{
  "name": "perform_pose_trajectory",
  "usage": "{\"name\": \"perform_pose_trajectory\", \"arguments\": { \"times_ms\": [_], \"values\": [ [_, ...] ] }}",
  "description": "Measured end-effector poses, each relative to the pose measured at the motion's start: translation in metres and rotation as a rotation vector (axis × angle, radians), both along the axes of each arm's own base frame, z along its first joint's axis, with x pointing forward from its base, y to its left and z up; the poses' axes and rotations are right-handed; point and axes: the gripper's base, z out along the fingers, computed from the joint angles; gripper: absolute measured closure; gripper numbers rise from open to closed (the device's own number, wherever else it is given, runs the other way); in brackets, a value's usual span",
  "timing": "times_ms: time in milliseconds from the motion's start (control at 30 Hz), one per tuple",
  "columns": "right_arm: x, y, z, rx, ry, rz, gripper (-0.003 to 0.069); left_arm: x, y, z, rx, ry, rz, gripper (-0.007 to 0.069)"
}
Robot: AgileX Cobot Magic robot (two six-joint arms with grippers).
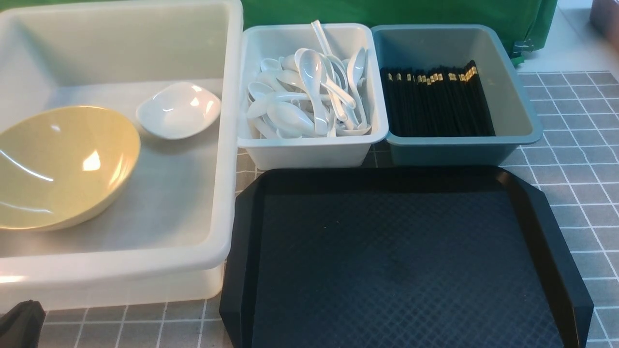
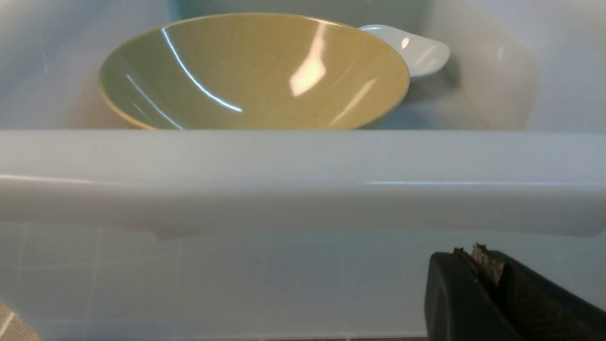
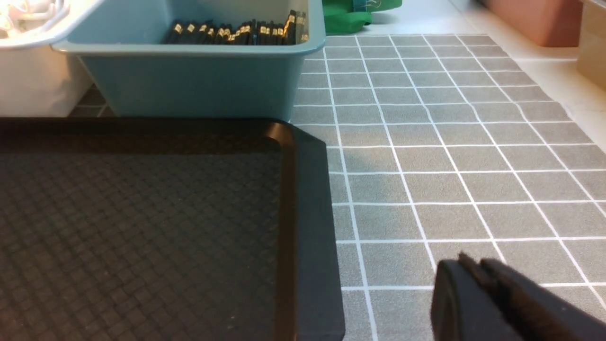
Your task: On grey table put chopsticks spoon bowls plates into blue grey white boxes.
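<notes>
The left gripper (image 2: 478, 260) is pressed together and the right gripper (image 3: 473, 267) slightly open, both holding nothing, low over the grey tiled counter (image 1: 570, 164). Beyond, the black diamond-textured tray (image 1: 401, 261) lies bare. Farther off, the olive-yellow bowl (image 1: 58, 164) and small white dish (image 1: 178, 110) sit in the large translucent white box (image 1: 227, 193), white spoons (image 1: 309, 96) in the pale grey-white box (image 1: 309, 150), black chopsticks (image 1: 435, 101) in the teal-blue box (image 1: 522, 116).

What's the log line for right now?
bowl, dish: large box | spoons: white box | chopsticks: blue box | tray: bare | hands: left shut, right slightly open
</notes>
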Motion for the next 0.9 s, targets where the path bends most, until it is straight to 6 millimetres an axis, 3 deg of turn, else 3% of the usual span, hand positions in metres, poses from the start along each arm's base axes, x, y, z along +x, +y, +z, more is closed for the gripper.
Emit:
{"name": "perform_pose_trajectory", "arguments": {
  "times_ms": [900],
  "values": [
    [0.0, 0.0, 0.0, 0.0, 0.0, 0.001, 0.0561, 0.0, 0.0, -0.0001, -0.004, 0.001, 0.001, 0.0636]
  ]
}}
